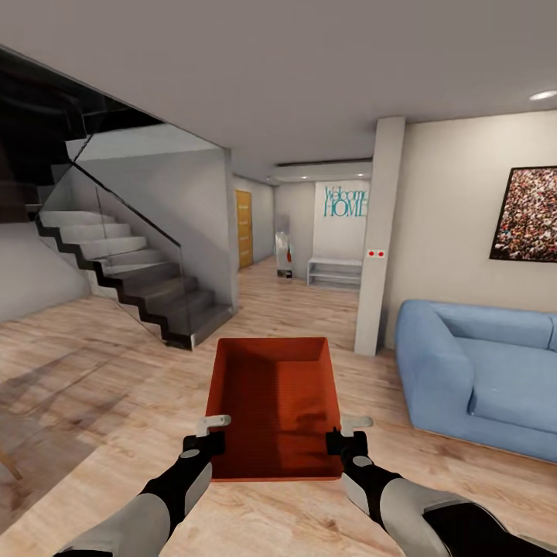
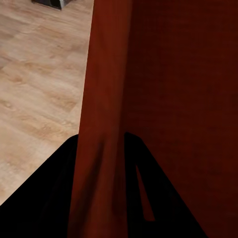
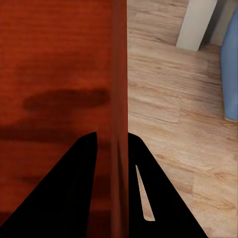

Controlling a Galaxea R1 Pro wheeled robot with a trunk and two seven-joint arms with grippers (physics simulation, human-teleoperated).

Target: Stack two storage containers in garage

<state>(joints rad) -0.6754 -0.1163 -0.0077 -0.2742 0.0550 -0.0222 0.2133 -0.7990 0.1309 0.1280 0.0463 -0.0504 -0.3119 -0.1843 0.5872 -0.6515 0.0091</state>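
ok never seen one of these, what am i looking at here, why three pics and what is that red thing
This is a simulated two-armed robot on wheels. The large picture comes from a camera on its head, looking down over both arms. The other two come from cameras near each gripper, looking along its fingers. The red thing is an open, empty storage container. The left gripper clamps its left wall and the right gripper its right wall; in each wrist view the dark fingers straddle a wall. Around it is a living room: wood-plank floor, blue sofa, staircase, and a hallway with a "Welcome HOME" sign.
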